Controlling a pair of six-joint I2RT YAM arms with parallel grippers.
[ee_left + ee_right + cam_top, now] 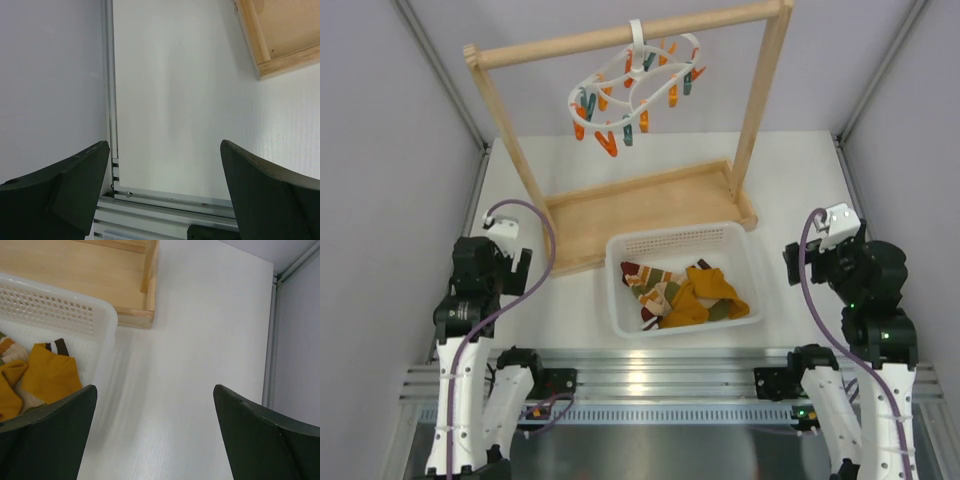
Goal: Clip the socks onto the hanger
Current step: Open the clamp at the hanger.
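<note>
Mustard-yellow and striped socks lie piled in a white basket at the table's middle front; a yellow sock shows in the right wrist view. The white oval hanger with orange and teal pegs hangs from the wooden rail at the back. My left gripper is open at the left, over bare table. My right gripper is open to the right of the basket, with nothing between its fingers.
A wooden rail frame stands on a wooden base behind the basket; its corners show as the base in the left wrist view and the base in the right. Grey walls close in both sides. An aluminium rail runs along the near edge.
</note>
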